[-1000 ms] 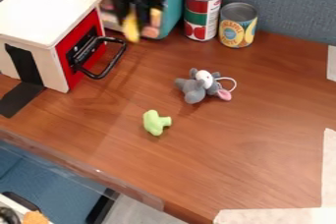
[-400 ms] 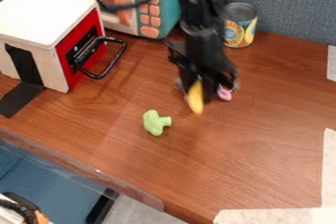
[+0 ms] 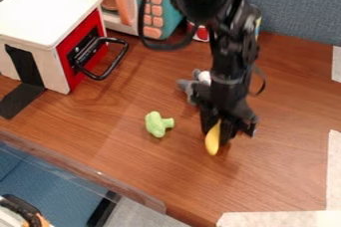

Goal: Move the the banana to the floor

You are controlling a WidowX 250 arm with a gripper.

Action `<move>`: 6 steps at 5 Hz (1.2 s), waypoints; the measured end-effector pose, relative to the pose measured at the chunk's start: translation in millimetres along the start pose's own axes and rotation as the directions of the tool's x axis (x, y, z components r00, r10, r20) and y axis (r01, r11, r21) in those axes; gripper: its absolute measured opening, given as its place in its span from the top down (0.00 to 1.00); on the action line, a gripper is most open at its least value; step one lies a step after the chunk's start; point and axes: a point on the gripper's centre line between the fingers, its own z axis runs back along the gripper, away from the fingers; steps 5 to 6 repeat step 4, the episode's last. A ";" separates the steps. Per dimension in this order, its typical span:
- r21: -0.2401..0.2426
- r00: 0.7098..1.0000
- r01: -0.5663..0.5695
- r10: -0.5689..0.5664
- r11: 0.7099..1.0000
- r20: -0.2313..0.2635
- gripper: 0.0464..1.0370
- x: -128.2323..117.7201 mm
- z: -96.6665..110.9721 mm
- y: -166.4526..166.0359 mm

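The black gripper (image 3: 220,130) hangs over the middle right of the wooden tabletop, shut on the yellow banana (image 3: 212,139). The banana points downward from between its fingers, with the lower end near the wood; whether it touches the surface I cannot tell. The banana's upper end is hidden by the gripper.
A green toy piece (image 3: 158,124) lies left of the gripper. The grey plush mouse (image 3: 195,87) is partly behind the arm, as are the cans. At the left stand a white-and-red box (image 3: 75,47) with a black handle and a teal toy microwave (image 3: 160,9).
The gripper has come from in front of the microwave, over the mouse, down and to the right toward the table's front, carrying the banana. The green piece has stayed put.
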 end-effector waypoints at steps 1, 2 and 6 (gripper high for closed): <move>0.020 0.999 0.035 -0.035 0.999 -0.006 0.62 -0.8 -2.9 -4.9; 0.048 0.998 0.067 -0.066 0.997 -0.020 0.32 -8.9 -4.6 -11.5; 0.057 0.995 0.024 -0.029 0.998 0.096 0.03 -9.4 49.3 -26.4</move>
